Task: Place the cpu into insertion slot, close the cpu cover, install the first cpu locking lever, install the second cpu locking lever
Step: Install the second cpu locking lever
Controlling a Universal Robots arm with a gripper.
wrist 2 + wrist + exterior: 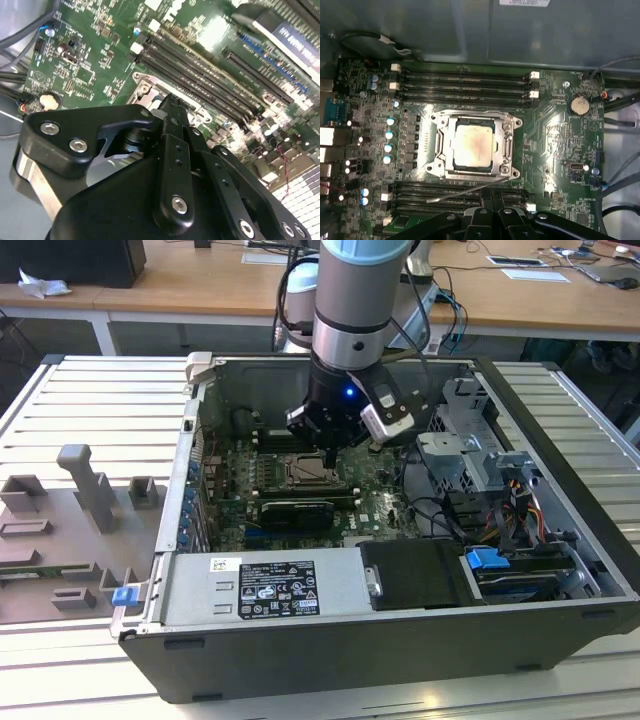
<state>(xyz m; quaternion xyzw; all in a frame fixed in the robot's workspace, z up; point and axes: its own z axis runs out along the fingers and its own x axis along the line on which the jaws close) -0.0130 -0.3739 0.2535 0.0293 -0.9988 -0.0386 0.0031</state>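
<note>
We see the cpu (472,146) seated, cpu cover (506,150) down; gripper (491,196) fingers pressed together beside the lever (465,191); push it steadily sideways under its hook.

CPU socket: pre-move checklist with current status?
1. cpu lying in the socket: ok, pale face visible.
2. cpu cover closed flat over it: ok, frame surrounds the chip.
3. Thin locking lever latched: not ok, it angles loose over the memory slots beside the socket.
4. Second lever latched: cannot tell.
5. gripper empty: ok; fingers together, holding nothing, beside the socket.
</note>
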